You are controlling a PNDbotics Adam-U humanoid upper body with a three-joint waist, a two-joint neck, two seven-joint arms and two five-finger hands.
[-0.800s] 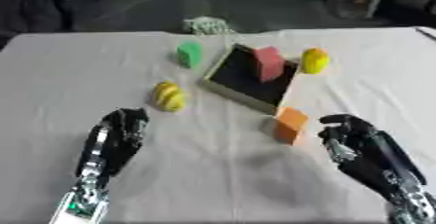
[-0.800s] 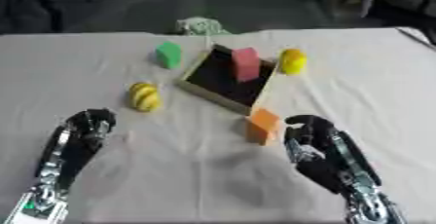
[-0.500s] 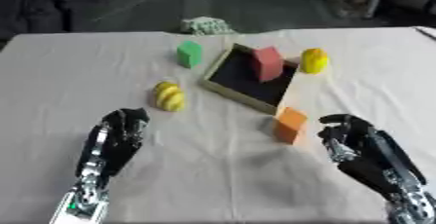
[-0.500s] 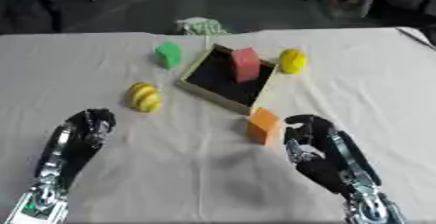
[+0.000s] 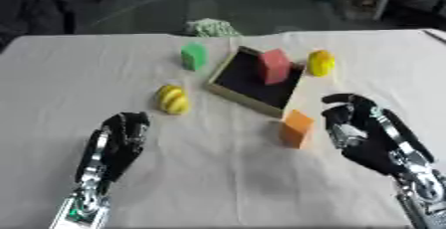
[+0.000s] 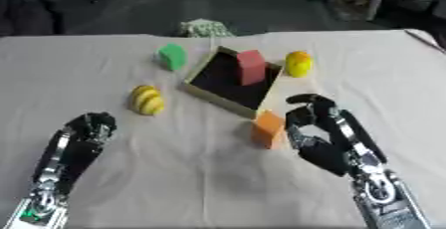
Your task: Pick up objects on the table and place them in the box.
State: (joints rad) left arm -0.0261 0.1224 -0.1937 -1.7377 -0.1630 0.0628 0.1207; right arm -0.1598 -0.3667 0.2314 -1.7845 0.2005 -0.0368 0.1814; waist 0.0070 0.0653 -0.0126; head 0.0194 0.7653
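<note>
A shallow wooden box (image 5: 228, 89) with a dark floor lies at the table's middle, with a red block (image 5: 274, 65) standing inside it. An orange block (image 5: 297, 128) stands just in front of the box's near corner. My right hand (image 5: 362, 133) hovers right beside the orange block with its fingers curled and nothing held. A yellow striped object (image 5: 171, 99) lies left of the box. My left hand (image 5: 119, 139) hovers lower left, fingers curled, empty. A green block (image 5: 193, 56) sits behind the box's left side and a yellow rounded object (image 5: 320, 62) to its right.
A crumpled pale green thing (image 5: 210, 27) lies at the table's far edge. White cloth (image 5: 52, 78) covers the table. Dark floor and furniture lie beyond the far edge.
</note>
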